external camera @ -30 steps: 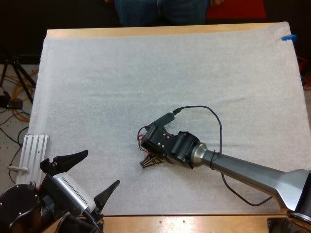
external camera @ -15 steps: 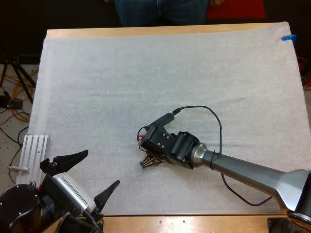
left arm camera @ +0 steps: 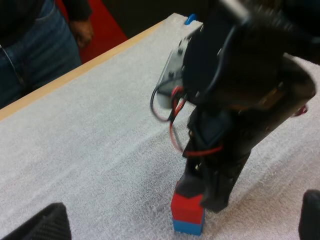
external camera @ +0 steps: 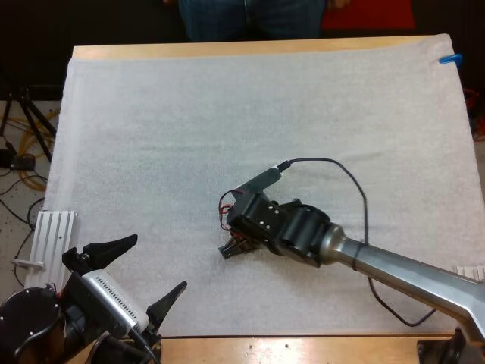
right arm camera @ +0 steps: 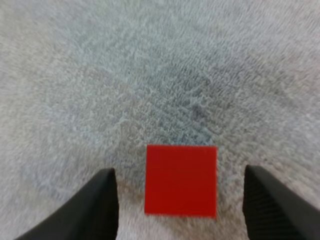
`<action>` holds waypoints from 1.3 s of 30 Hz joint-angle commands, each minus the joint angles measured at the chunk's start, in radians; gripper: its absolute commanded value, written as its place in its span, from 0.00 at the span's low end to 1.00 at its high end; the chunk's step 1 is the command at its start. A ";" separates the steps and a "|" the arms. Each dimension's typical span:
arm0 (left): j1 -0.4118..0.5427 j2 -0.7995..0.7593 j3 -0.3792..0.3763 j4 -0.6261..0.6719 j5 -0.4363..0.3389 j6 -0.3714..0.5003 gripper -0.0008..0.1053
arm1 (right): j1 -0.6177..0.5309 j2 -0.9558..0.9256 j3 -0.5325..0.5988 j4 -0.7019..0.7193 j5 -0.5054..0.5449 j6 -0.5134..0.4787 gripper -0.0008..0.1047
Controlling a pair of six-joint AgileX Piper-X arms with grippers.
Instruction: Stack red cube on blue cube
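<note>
Trouble was waiting, in my judgement, in the way out. The right gripper is hanging straight over the red cube. Its two black fingers are standing spread, one on either side of the cube and clear of it, with mat showing in both gaps. The red cube is sitting on the blue cube directly below the fingertips, and the pair is resting on the white mat. From the left wrist, the fingertips are looking about level with the red cube's upper part, but they are floating well above it.

If the arm had drifted sideways or tilted while rising, one finger could have clipped a top edge and shoved the red cube off its base (a small block perched on another is offering little resistance, I would guess). A straight lift along the fingers' own line looked safest.

The red cube is showing no long axis, being equal on every side. Its top face is lying flat and facing up at the wrist, with its edges running square to the line between the fingers. Its sides are appearing close to flush with the blue cube's, one flat side facing toward the left arm.

The left gripper is sitting well apart from the stack, off to the right gripper's left, fingers spread and pinching nothing.
</note>
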 commanded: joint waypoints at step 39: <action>0.422 0.403 0.030 -0.427 -0.036 -0.004 0.83 | -0.728 -0.250 0.010 0.141 -0.001 -0.210 0.50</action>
